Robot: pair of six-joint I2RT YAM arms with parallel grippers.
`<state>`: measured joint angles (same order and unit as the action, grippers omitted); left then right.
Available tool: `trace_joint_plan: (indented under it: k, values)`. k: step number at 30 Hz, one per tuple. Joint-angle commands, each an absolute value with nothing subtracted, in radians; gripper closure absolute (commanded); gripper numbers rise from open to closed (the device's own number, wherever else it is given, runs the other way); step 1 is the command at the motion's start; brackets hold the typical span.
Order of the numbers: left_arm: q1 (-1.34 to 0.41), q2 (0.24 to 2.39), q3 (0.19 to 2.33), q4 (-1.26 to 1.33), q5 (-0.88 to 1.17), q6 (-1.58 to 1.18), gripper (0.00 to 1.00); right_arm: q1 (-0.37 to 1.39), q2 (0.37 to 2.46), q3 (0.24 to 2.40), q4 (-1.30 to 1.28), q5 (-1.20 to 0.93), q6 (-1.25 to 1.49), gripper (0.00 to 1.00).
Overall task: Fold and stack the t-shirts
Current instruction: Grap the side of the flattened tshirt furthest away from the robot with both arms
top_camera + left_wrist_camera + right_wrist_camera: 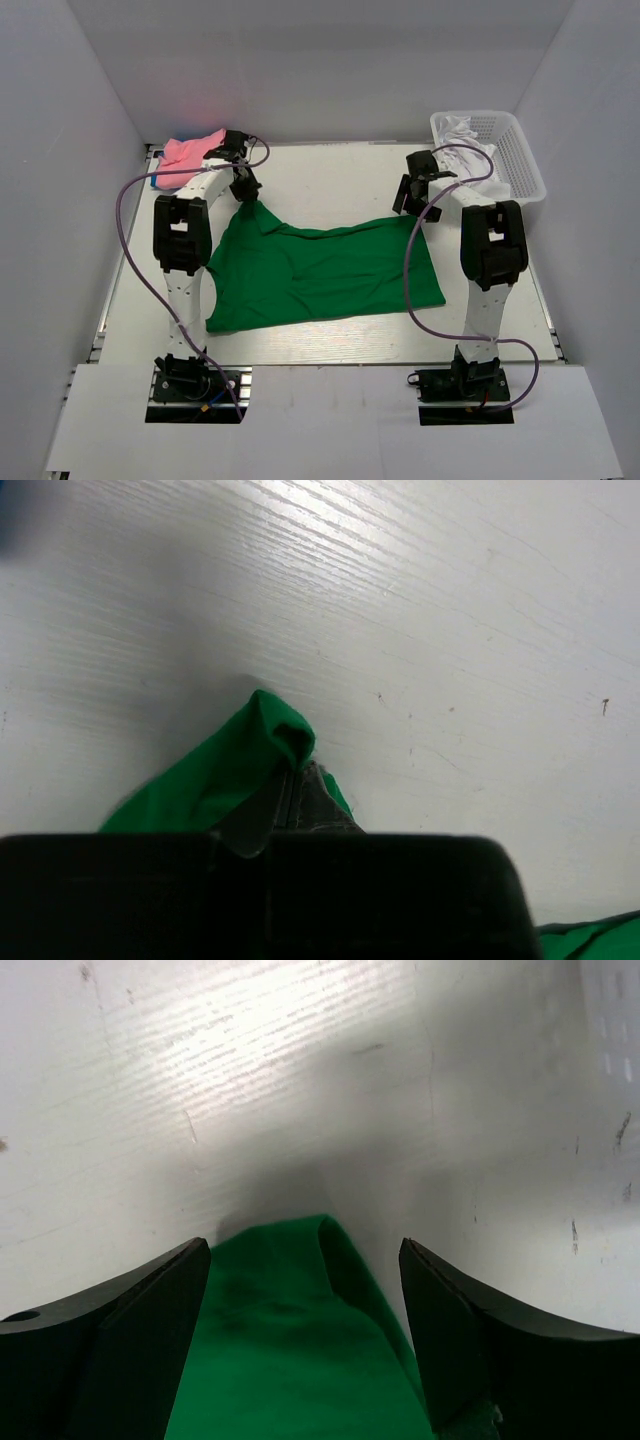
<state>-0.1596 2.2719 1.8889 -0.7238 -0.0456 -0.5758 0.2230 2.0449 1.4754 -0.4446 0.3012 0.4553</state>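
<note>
A bright green t-shirt lies spread across the middle of the table. My left gripper is shut on its far left corner, and the left wrist view shows green cloth bunched and pinched between the closed jaws of that gripper. My right gripper is open at the shirt's far right corner. In the right wrist view that green corner lies between the spread fingers of the gripper, untouched. A pink t-shirt lies at the back left on something blue.
A white mesh basket stands at the back right with white cloth in it, close behind the right arm. White walls enclose the table on three sides. Purple cables loop beside both arms.
</note>
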Motion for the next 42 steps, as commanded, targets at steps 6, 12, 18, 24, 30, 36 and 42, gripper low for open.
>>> trace_joint_plan:
  k: [6,12,18,24,30,36,42]
  values:
    - [-0.158,2.137,1.829,-0.719,0.018,-0.569,1.0,0.225,2.06,1.462,-0.314,0.333,0.431,0.25]
    - [-0.158,2.088,1.764,-0.709,0.018,-0.569,1.0,0.224,2.072,1.451,-0.324,0.318,0.446,0.34]
    - [-0.158,2.057,1.755,-0.709,0.018,-0.569,1.0,0.225,2.074,1.42,-0.318,0.307,0.453,0.55]
    - [-0.158,2.026,1.746,-0.733,0.008,-0.56,1.0,0.225,2.053,1.41,-0.293,0.319,0.45,1.0]
    - [-0.158,1.964,1.718,-0.747,0.02,-0.56,1.0,0.226,2.025,1.431,-0.31,0.336,0.426,1.0]
    - [-0.158,1.823,1.582,-0.805,0.055,-0.571,1.0,0.227,1.924,1.35,-0.261,0.33,0.41,1.0]
    - [-0.167,1.643,1.402,-0.892,0.107,-0.615,1.0,0.229,1.823,1.261,-0.25,0.348,0.388,1.0]
